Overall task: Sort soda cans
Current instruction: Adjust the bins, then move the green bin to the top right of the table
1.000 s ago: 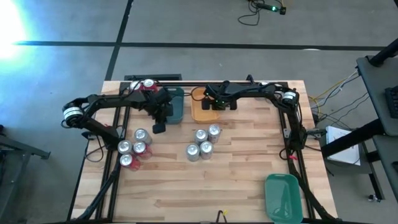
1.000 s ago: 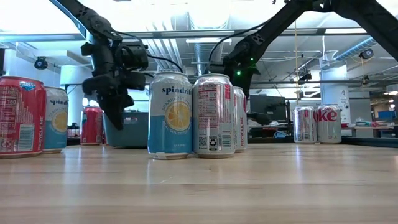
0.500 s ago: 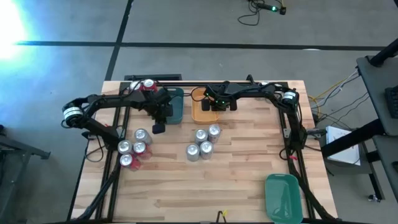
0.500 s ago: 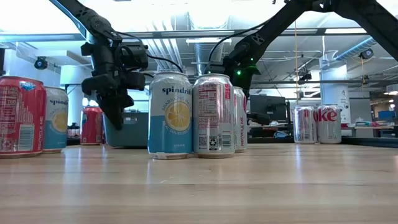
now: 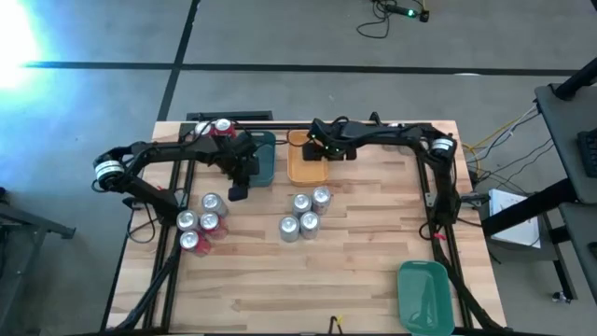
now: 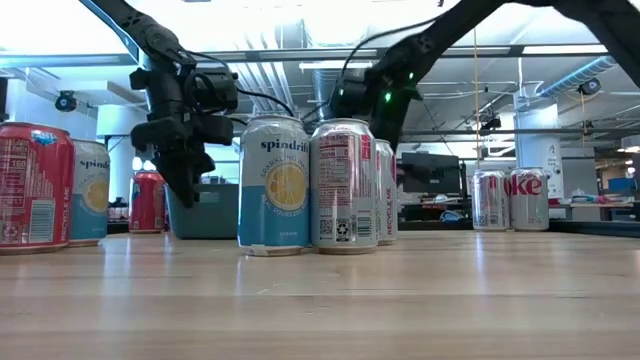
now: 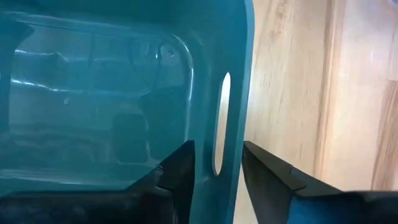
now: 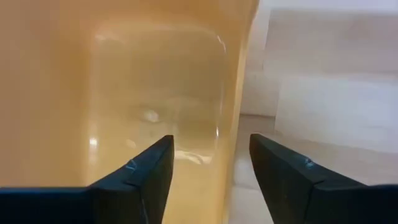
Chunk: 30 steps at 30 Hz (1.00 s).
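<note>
Soda cans stand upright on the wooden table: one cluster (image 5: 201, 221) at the left, another (image 5: 305, 215) in the middle, and a red can (image 5: 222, 128) at the far edge. My left gripper (image 5: 241, 173) is at the teal tray (image 5: 264, 157), open around its rim. My right gripper (image 5: 322, 149) hovers open over the orange tray (image 5: 303, 166). In the right wrist view its fingers (image 8: 149, 174) stand on either side of that tray's rim (image 8: 235, 124) without touching it. My left gripper straddles the teal tray's rim beside the slot handle (image 7: 219, 143). One finger (image 7: 180, 171) is inside the tray and the other (image 7: 267, 177) outside. The fingers come from above, slanting down. The tray (image 6: 205, 210) looks level on the table.
A green tray (image 5: 424, 297) lies at the near right corner. Two more cans (image 6: 510, 198) stand far back on the right in the low view. Bare wood lies between the can clusters and the near edge. Black frame rails run along both table sides.
My right gripper has risen and gone a little toward the table's far left, staying over the orange tray with its fingers open. Cans and trays have kept their places.
</note>
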### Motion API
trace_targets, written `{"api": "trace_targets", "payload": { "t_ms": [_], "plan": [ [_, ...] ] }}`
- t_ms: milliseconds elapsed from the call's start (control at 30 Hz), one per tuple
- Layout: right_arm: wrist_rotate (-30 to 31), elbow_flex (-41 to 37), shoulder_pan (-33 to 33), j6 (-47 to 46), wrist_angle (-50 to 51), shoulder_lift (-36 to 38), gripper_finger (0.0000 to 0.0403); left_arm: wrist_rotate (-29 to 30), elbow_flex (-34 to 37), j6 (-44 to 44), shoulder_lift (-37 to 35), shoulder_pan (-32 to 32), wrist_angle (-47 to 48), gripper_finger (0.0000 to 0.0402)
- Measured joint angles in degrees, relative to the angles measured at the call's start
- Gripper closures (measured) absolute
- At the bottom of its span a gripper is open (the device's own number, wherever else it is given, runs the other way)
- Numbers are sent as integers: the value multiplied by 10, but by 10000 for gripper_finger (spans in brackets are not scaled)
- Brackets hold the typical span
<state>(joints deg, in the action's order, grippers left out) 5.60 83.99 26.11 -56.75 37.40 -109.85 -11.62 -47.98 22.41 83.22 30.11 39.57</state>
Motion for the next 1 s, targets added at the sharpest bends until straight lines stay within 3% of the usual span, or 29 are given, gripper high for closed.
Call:
{"api": "trace_targets", "payload": {
  "t_ms": [333, 567, 767, 900, 1000],
  "plan": [
    [65, 0, -23, 54, 25, 109, 154, -17, -44, -4, -7, 0, 50, 233],
    [110, 0, -149, 80, 145, 190, 138, -126, -120, -25, -40, 0, 104, 202],
    [108, 0, -342, -99, 257, 231, 138, -210, -151, -61, -101, 1, 74, 200],
    [88, 0, -463, -281, 311, 231, 138, -285, -131, -106, -146, 0, -42, 199],
    [50, 0, -534, -406, 345, 214, 138, -301, -114, -144, -164, 0, -145, 199]
  ]
}}
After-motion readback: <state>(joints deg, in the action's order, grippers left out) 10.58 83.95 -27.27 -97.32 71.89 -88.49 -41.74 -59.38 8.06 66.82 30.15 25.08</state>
